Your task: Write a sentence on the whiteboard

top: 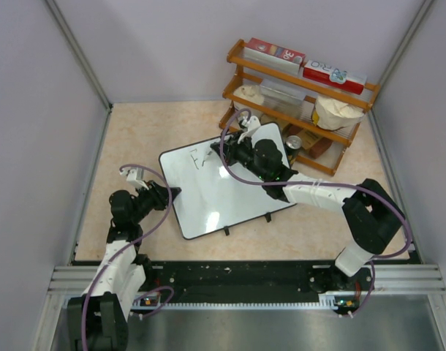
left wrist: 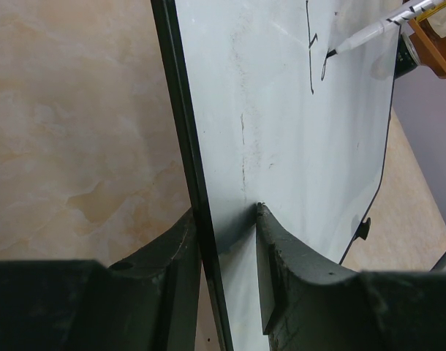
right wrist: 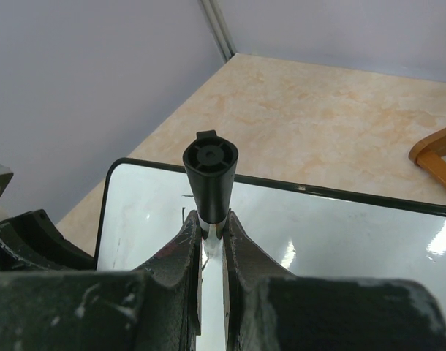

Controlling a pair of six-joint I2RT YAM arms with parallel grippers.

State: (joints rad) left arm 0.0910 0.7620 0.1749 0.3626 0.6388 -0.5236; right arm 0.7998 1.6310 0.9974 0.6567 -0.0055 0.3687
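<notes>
Plainly, the whiteboard (top: 223, 201) is propped at a slant near the middle of the table (top: 135, 131). Its long axis runs from the left arm's side across to the right and slightly away, and its small black feet (top: 227, 230) sit on the near long edge. The left gripper (left wrist: 224, 219) straddles the short left edge, one finger over the white face and the other on the far side of the black rim, clamped on the board as an anchor. The right gripper (right wrist: 212, 227) is closed tight on a marker (right wrist: 210, 175), black butt end toward the wrist camera, and it reaches over the board from the right. The sentence (left wrist: 311, 58) is barely begun: a few thin black strokes near the far left corner, with the marker's tip (left wrist: 333, 53) just beside the rightmost one (whether it actually touches the surface I cannot tell). The blank face lies to the right of that tip, along the long axis and toward the right arm's own side. So further letters would call for drawing the pen back that way, the right arm being the nearer one, while the left only holds. Pen drag could pivot the board about that single clamp.
</notes>
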